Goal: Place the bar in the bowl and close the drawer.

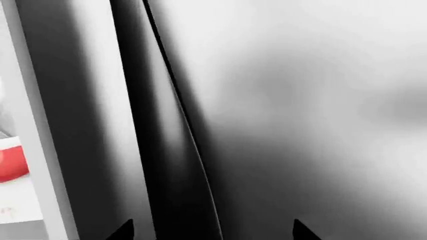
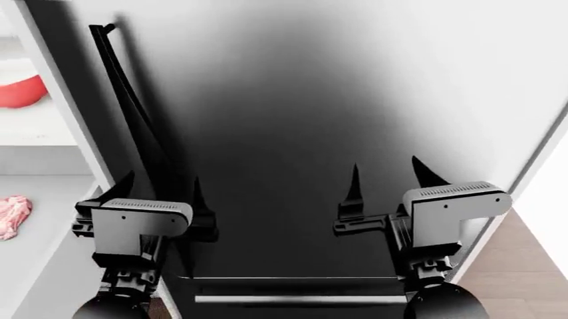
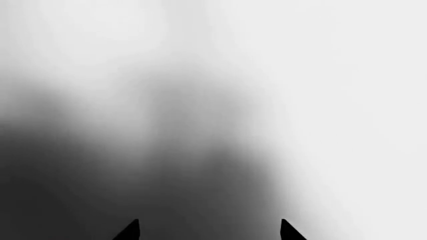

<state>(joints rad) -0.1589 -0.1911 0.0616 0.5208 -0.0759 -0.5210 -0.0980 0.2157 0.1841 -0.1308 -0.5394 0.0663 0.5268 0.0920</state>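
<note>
The red bowl point(image 2: 20, 92) sits on a white counter at the far left of the head view, and its red edge point(image 1: 10, 161) also shows in the left wrist view. Below that counter a pale grey recess point(image 2: 52, 194) looks like the open drawer's inside. The bar is out of view. My left gripper point(image 2: 161, 179) is open in front of a large glossy panel, its fingertips either side of the panel's long black handle point(image 2: 124, 93); that handle point(image 1: 157, 130) runs between the tips point(image 1: 212, 230). My right gripper point(image 2: 385, 166) is open and empty, facing the bare panel point(image 3: 208, 229).
The tall white-grey panel point(image 2: 310, 100) fills most of the head view, close ahead of both arms. A pink-and-white raw meat piece point(image 2: 12, 216) lies in the grey recess at the left edge. Wooden floor point(image 2: 523, 266) shows at the lower right.
</note>
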